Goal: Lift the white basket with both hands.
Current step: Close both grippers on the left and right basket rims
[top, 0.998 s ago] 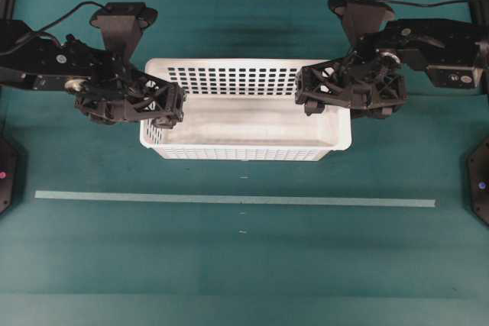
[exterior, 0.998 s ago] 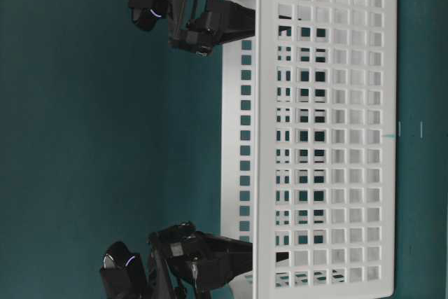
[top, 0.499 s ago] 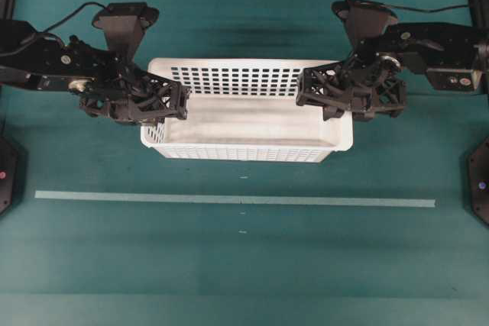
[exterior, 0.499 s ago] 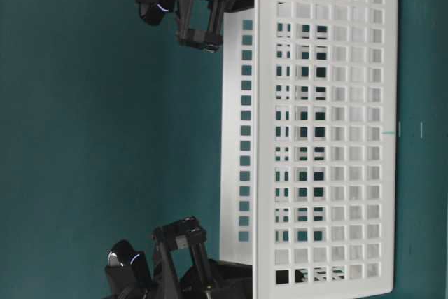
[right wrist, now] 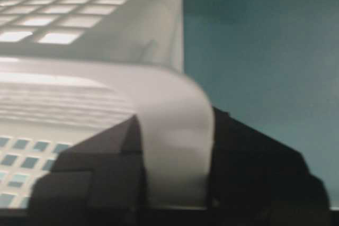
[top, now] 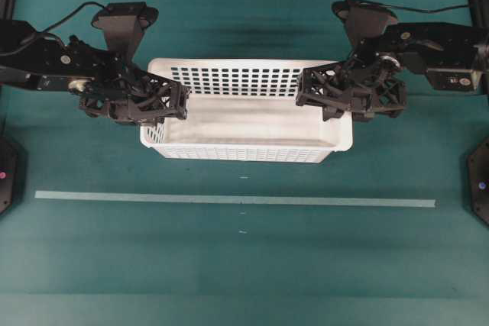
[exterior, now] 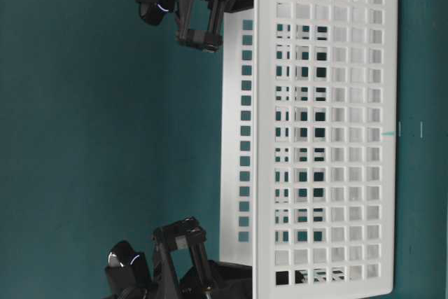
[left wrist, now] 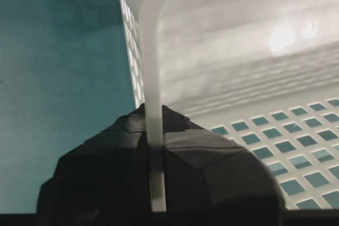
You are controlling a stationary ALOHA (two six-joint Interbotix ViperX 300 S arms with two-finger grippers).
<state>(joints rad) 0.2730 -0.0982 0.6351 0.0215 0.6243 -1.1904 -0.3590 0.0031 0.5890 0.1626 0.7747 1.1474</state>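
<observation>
White basket [top: 244,131] between claws (rims pinched)

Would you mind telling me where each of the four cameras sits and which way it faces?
Overhead exterior: above the table, looking straight down on the white basket; both arms show, left hand and right hand at its short ends.
Table-level exterior: low, picture turned sideways, facing the basket's slotted long wall; both hands show at the edges.
Left wrist: on the left arm, looking along its hand, shut on the basket's rim.
Right wrist: likewise, its hand shut on the opposite rim.
Shared: every view shows the basket.
</observation>
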